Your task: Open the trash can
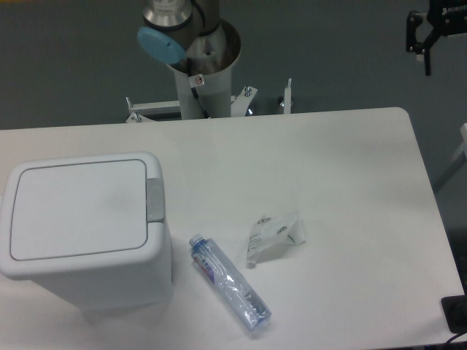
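White table (343, 160) fills most of the frame, seen from above and slightly in front.

Trash can (84, 226) sits at the lower left of the frame, near the table's left edge. White, boxy, rounded corners. Its flat lid (76, 208) lies down flush in the rim, closed. A small grey latch button (155, 199) sits at the middle of the lid's right edge. Nothing touches the can.

Right of the can, lower centre of the frame: a clear plastic bottle (230, 283) lies on its side, running diagonally, with the blue-capped end toward the upper left and the base toward the lower right. It is just beside the can's lower right corner; they do not touch.

Up and right of the bottle, a small clear plastic packet (274, 235) lies flat on the table, crumpled, with some printing on it. Apart from the bottle, well apart from the can.

Robot base column (201, 69) stands behind the table's far edge, upper centre of the frame, with a blue round cap (160, 45) on its joint and a metal mounting frame (211, 106) at its foot.

Tool (423, 36) is at the far upper right corner of the frame, dark, partly cut off by the edge, high and well away from the can. Only a sliver shows; its fingers are wide open. It holds nothing that can be seen.

Dark object (456, 313) at the lower right edge of the frame, cropped, unidentifiable.
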{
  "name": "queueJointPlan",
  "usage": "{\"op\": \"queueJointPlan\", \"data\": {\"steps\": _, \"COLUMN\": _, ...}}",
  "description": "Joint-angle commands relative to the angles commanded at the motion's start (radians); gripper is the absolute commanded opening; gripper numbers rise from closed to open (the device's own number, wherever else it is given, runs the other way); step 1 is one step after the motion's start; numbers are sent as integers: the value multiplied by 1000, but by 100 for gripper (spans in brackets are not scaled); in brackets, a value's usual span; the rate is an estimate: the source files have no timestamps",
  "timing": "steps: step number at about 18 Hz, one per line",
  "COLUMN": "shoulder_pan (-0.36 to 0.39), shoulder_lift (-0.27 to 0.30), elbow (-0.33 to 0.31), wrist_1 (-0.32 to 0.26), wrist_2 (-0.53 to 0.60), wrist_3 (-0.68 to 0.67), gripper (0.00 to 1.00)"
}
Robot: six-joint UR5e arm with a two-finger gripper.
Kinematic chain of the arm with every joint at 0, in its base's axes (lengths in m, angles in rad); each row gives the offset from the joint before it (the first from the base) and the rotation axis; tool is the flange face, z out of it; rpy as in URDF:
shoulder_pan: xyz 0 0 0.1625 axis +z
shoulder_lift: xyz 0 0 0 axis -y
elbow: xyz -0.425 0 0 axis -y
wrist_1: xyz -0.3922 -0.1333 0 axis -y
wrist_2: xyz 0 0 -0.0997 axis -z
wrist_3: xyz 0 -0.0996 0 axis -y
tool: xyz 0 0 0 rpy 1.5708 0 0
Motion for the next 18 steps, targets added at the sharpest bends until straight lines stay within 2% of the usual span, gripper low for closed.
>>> {"op": "queueJointPlan", "data": {"steps": 5, "shoulder_pan": -123, "shoulder_lift": -23, "elbow": 0, "wrist_1": 66, "wrist_2": 24, "wrist_3": -312, "gripper": 100}}
{"op": "queueJointPlan", "data": {"steps": 10, "shoulder_pan": -333, "shoulder_lift": -40, "elbow": 15, "wrist_1": 63, "wrist_2": 146, "wrist_3": -633, "gripper": 100}}
{"op": "queueJointPlan", "data": {"steps": 15, "shoulder_pan": -485, "shoulder_lift": -11, "elbow": 11, "wrist_1": 49, "wrist_2": 141, "wrist_3": -1048, "gripper": 100}}
{"op": "queueJointPlan", "data": {"steps": 18, "shoulder_pan": -600, "shoulder_lift": -22, "elbow": 0, "wrist_1": 49, "wrist_2": 135, "wrist_3": -1182, "gripper": 100}}
